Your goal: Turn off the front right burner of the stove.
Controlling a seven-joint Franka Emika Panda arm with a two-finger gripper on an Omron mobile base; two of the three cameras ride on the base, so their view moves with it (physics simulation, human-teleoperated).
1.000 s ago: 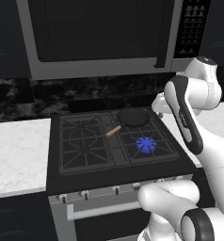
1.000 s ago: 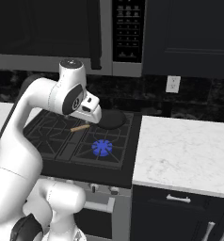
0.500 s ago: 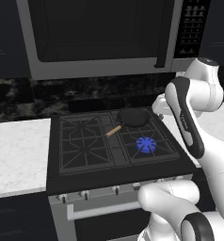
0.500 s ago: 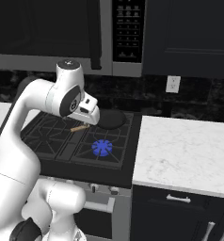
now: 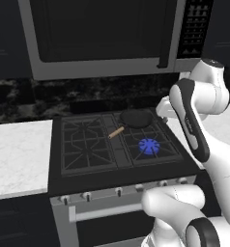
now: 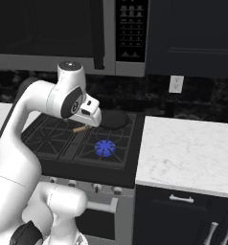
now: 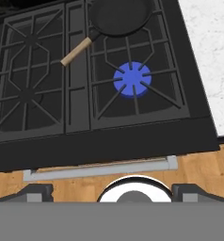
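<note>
Bright blue flame on the front right burner (image 7: 132, 78) of the black stove (image 7: 76, 141); white marbled counter (image 6: 192, 148).

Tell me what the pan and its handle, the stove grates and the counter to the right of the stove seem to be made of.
The pan looks like dark matte metal, perhaps cast iron: flat black, no shine. Its handle looks wooden: tan, light-brown tone. The stove grates look like black cast iron: thick matte bars. The counter looks like polished marble or similar stone: white with grey veining. All rendered, so these are looks only.
</note>
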